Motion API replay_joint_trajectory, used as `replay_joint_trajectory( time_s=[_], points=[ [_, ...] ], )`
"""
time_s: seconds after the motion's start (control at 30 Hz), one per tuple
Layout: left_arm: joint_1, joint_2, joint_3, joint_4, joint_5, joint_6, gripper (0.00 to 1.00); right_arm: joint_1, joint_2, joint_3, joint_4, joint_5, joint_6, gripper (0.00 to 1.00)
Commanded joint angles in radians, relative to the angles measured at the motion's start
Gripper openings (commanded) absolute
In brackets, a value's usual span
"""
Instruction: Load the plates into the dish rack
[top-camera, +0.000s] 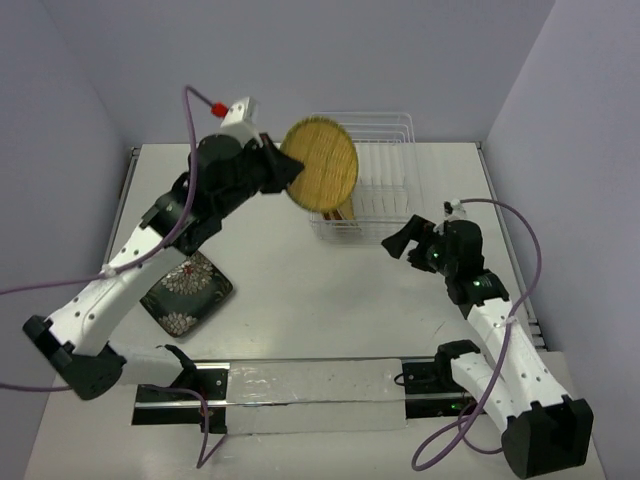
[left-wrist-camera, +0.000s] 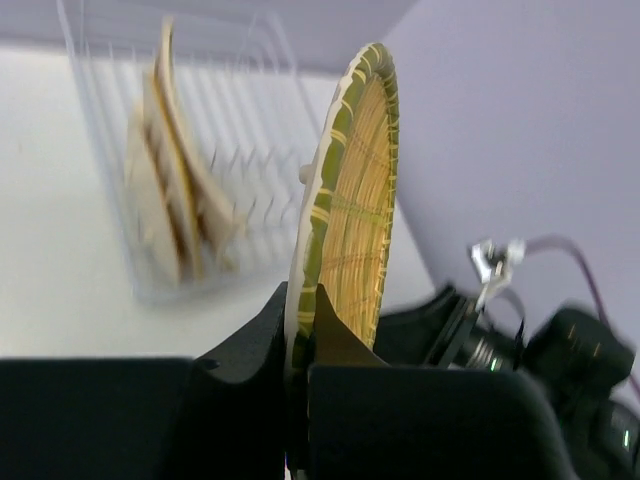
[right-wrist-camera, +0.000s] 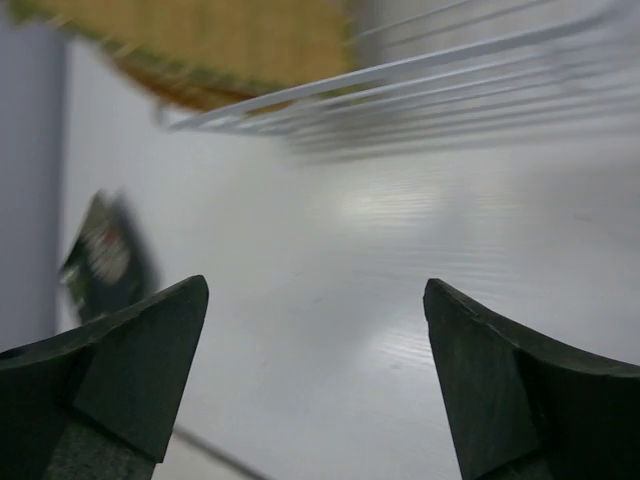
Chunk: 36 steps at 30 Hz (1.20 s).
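From above, the yellow round plate (top-camera: 320, 162) screens much of the dish rack (top-camera: 385, 170); only a sliver of the racked plates (top-camera: 339, 213) shows beneath it. The left wrist view blurs those plates, count indeterminate. In the right wrist view the black floral plate (right-wrist-camera: 105, 255) is a smear.

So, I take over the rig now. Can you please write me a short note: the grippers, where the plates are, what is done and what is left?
The left gripper is shut on the rim of the yellow round plate, held on edge in the air by the left side of the rack.
The right gripper is open and empty, low over the table in front of the rack.
Some racked plates stand in its left end, too blurred to count.
The black plate lies flat on the table, at the left.
Left to do: slot the yellow plate, then load the black one.
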Motion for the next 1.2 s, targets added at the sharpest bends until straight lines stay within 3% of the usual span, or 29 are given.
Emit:
replay_joint_trajectory(
  time_s=[0.0,0.1,0.13,0.37,0.53,1.0,1.17],
  points=[
    [-0.03,0.187,0.271,-0.047,-0.161,0.126,0.0,-0.04,-0.098,0.062,-0.222,0.438,-0.009,0.98],
    [-0.047,0.315,0.445,-0.093,-0.183,0.165,0.0,-0.066,-0.12,0.08,-0.265,0.569,-0.002,1.0],
    [-0.061,0.382,0.566,-0.121,-0.201,0.183,0.0,-0.081,-0.12,0.093,-0.282,0.601,-0.009,1.0],
    [-0.1,0.682,0.919,-0.208,-0.313,0.283,0.0,-0.133,-0.105,0.091,-0.3,0.628,-0.006,1.0],
    [-0.114,0.721,0.887,-0.15,-0.37,0.264,0.0,-0.144,-0.125,0.076,-0.309,0.679,0.001,1.0],
    [-0.203,0.951,0.936,-0.083,-0.774,0.299,0.0,-0.147,-0.12,0.067,-0.309,0.705,0.001,1.0],
    [-0.206,1.006,0.949,-0.072,-0.782,0.307,0.0,-0.146,-0.106,0.068,-0.309,0.69,-0.004,1.0]
  ],
)
